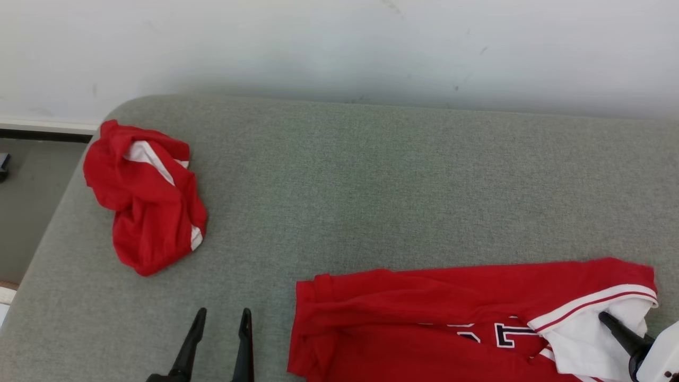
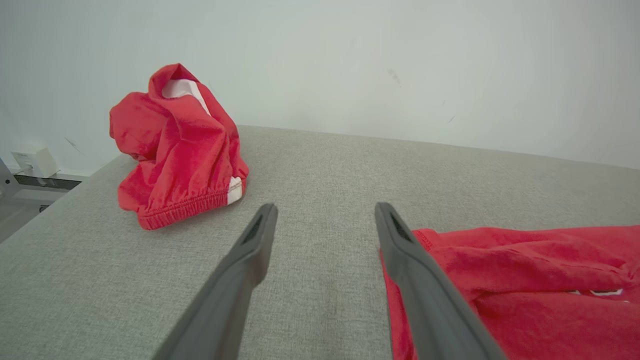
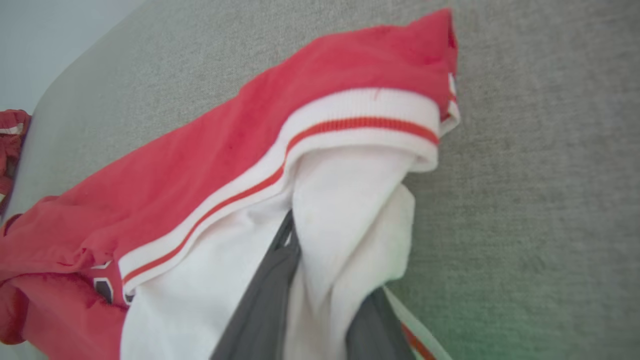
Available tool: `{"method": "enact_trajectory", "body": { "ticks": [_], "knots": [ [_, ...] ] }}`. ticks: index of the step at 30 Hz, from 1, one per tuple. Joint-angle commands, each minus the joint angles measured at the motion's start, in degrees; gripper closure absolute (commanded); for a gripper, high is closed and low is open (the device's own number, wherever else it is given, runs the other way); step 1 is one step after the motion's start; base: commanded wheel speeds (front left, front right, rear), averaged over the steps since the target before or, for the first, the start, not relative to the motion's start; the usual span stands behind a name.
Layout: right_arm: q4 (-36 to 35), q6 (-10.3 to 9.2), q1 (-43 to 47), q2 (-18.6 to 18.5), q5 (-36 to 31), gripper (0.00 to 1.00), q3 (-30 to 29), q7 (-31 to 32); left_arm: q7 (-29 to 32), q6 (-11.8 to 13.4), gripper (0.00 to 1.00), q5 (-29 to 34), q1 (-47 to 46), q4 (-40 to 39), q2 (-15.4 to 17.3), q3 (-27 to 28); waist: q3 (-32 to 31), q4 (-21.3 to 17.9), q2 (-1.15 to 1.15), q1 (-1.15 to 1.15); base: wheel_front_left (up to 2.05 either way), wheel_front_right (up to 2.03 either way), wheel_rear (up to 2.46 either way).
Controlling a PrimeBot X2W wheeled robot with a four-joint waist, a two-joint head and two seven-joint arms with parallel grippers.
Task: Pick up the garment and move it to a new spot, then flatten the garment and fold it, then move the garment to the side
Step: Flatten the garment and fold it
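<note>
The garment (image 1: 424, 318), a red jersey with white trim and dark lettering, lies partly spread on the grey padded surface (image 1: 371, 185) at the lower right. It also shows in the left wrist view (image 2: 525, 280) and the right wrist view (image 3: 250, 165). My right gripper (image 1: 607, 318) sits at its white cloth, and the right wrist view has a fold of white cloth pinched between the two dark fingers of that gripper (image 3: 325, 260). My left gripper (image 1: 223, 314) hovers open just left of the jersey's hem, nothing between its fingers (image 2: 325, 210).
A second red garment (image 1: 148, 207) with white trim lies crumpled at the far left of the surface (image 2: 175, 150). A pale wall (image 1: 339, 48) runs behind. The surface's rounded left edge drops to the floor (image 1: 26, 201).
</note>
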Motion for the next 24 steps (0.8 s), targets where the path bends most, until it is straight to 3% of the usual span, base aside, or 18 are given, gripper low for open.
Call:
{"method": "enact_trajectory", "body": {
  "ticks": [1,10,24],
  "knots": [
    [0.5,-0.14,-0.4,0.2,-0.4,1.0,0.6,-0.8,0.0,-0.1,0.0,0.6,0.1,0.1,-0.1,0.4,-0.1,-0.1,0.0,0.0,0.0,0.0,0.0],
    [2.6,-0.14,-1.5,-4.0,0.3,1.0,-0.3,-4.9,0.0,-2.1,0.0,-0.3,0.7,1.5,-0.7,2.1,-1.3,-2.9,0.0,0.0,0.0,0.0,0.0],
    [5.2,-0.14,-0.5,-15.6,0.4,1.0,-2.2,-5.0,0.0,-4.7,0.0,-1.2,1.6,5.3,-1.3,4.1,-6.0,-5.9,0.0,0.0,0.0,0.0,0.0]
  ]
}}
